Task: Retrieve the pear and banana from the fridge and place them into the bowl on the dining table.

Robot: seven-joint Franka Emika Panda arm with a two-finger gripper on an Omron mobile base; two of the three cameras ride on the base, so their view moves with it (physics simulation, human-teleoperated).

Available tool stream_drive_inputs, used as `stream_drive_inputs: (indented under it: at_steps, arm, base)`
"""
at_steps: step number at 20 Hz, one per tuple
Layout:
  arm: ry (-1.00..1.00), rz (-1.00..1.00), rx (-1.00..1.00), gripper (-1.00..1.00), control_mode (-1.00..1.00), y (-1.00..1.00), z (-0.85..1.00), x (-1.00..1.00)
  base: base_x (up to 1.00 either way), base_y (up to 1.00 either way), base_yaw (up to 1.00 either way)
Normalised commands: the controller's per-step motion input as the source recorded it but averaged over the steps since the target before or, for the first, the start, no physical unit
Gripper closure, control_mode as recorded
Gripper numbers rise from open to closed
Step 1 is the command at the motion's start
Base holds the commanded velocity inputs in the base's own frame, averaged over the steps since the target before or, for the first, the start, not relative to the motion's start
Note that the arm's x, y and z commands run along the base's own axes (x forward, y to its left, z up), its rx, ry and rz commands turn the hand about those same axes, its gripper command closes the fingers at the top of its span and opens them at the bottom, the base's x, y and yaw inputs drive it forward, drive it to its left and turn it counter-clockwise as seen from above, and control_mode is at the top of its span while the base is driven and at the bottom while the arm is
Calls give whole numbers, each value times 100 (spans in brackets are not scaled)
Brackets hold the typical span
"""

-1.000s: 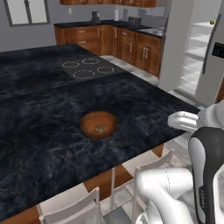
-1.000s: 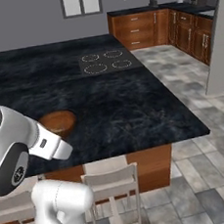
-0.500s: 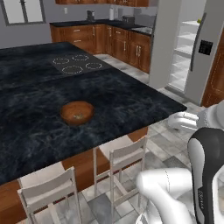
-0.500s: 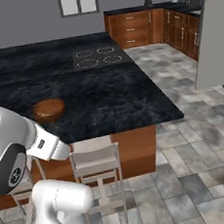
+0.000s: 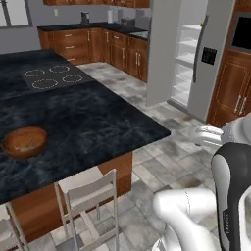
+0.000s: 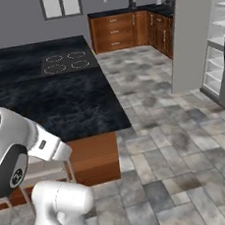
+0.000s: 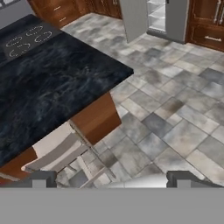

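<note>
The reddish-brown bowl (image 5: 24, 141) sits at the left edge of the left base view, on the black marble dining table (image 5: 83, 117), with nothing visible in it. The fridge (image 5: 164, 49) stands open at the back right, its white shelves (image 5: 188, 54) showing beside a grey door with a dark handle. It also appears as the fridge (image 6: 194, 31) and the fridge (image 7: 157, 15) from the other cameras. I cannot make out the pear or the banana on the shelves from here. My gripper (image 7: 111, 180) is open and empty, hanging over the floor off the dining table (image 7: 48, 74) corner.
Cooktop rings (image 5: 51, 77) mark the table's far part. A white chair (image 5: 93, 196) is tucked at the near table edge, seen too as the chair (image 7: 61, 153). Brown wooden cabinets (image 5: 98, 44) line the back wall. Grey tiled floor (image 7: 175, 113) stretches to the fridge.
The whole picture has shifted: the base has moved, so the table and bowl slide left and the open fridge comes closer. The gripper stays open.
</note>
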Motion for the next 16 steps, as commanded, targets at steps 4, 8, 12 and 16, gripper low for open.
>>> stream_drive_inputs:
  at_steps: [4,8,12,16]
  arm:
    - [0,0,0,-100,100,0,0,0]
    - [0,0,0,-100,100,0,0,0]
    - [0,0,0,-100,100,0,0,0]
    - [0,0,0,-100,100,0,0,0]
  base:
    - [48,-100,-8]
    - [48,-100,-9]
    - [57,-100,-7]
    - [71,-83,-5]
